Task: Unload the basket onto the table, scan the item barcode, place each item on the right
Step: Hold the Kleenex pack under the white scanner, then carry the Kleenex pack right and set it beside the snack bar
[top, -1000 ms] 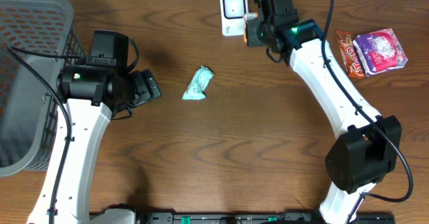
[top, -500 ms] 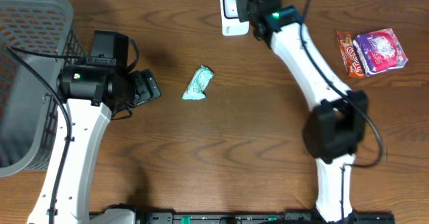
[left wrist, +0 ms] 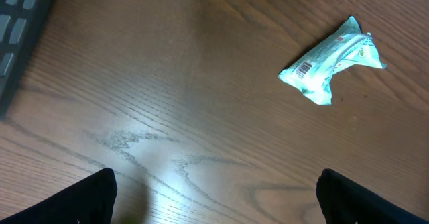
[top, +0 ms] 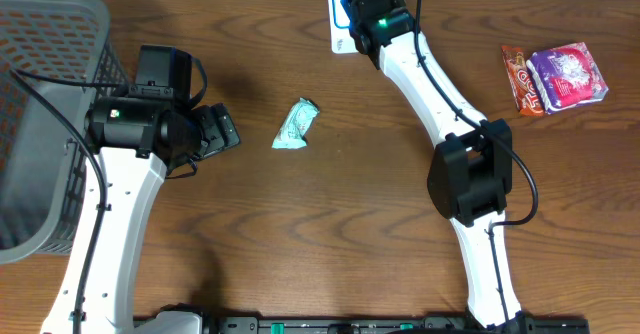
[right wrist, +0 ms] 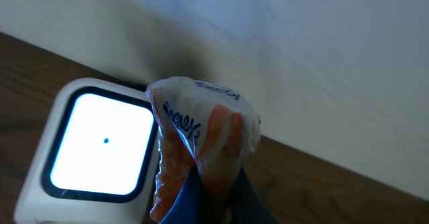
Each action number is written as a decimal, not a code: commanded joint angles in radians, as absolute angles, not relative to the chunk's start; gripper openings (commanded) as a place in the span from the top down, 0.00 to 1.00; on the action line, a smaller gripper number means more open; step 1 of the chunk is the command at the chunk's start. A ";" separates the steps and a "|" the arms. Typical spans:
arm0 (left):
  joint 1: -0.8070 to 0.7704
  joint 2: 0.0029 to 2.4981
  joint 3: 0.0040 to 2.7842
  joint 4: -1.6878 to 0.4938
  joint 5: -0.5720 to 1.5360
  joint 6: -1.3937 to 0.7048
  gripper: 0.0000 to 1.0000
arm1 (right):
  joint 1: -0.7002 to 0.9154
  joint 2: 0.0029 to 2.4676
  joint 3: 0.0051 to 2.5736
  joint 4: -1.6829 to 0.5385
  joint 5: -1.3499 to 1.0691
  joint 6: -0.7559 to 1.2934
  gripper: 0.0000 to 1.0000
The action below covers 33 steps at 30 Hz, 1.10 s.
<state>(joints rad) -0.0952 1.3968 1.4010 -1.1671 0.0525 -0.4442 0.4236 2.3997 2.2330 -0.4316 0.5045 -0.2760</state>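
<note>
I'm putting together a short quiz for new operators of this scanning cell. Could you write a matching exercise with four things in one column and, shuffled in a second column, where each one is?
Things
1. teal packet
2. orange-and-white packet
3. grey basket
4. purple packet

Places
A. at the left edge of the table
B. pinched in the right gripper, in front of the lit scanner
C. lying free on the wood between the two arms
D. at the right side, next to a red packet

Pairs: 1-C, 2-B, 3-A, 4-D
</note>
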 commanded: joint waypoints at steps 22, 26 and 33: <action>-0.091 1.391 1.400 -1.170 0.040 -0.439 0.05 | 0.416 2.405 2.265 -0.592 0.615 -0.127 0.99; -0.091 1.391 1.400 -1.170 0.040 -0.439 0.05 | 0.325 2.350 2.265 -0.717 0.615 -0.083 0.99; -0.091 1.391 1.400 -1.170 0.040 -0.439 0.05 | 0.131 2.327 2.261 -0.999 0.614 -0.215 0.99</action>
<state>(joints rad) -0.0952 1.3968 1.4010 -1.1675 0.0525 -0.4442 0.2085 2.3692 2.2459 -0.9459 0.5854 -0.1619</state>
